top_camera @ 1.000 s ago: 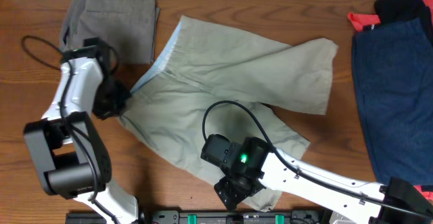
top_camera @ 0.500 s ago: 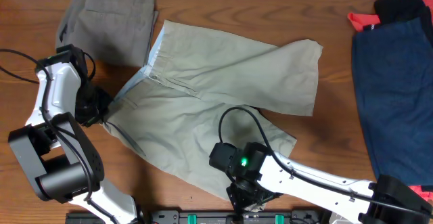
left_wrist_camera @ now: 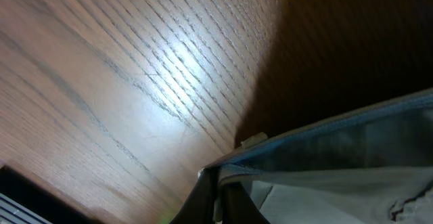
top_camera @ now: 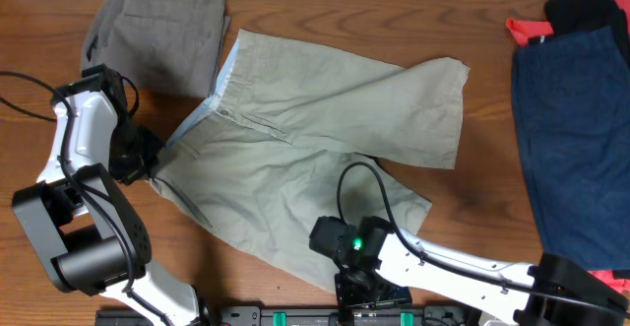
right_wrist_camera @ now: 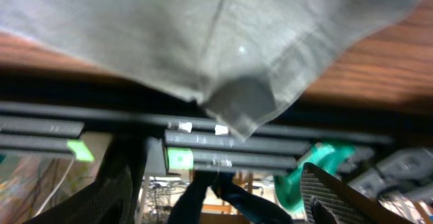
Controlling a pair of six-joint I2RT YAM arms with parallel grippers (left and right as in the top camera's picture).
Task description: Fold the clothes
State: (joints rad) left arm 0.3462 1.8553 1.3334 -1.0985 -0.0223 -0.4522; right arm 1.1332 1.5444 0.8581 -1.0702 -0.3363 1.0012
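Clothes spread across the bench (top_camera: pixel 487 218). At the far left, the left tool (top_camera: pixel 155 166) is pressed together on the waistband corner of the khaki shorts (top_camera: pixel 315 139), the pale blue lining showing along that edge. Behind it the grey shorts (top_camera: pixel 162 31) lie folded at the back, just beside the waistband. The khaki pair lies flat in the middle, legs pointing right and to the front. At the front edge the right tool (top_camera: pixel 362 292) is closing on the near leg's hem corner. At the far right lie navy shorts (top_camera: pixel 576 139), with red cloth (top_camera: pixel 532 29) and black cloth (top_camera: pixel 591 9) behind them.
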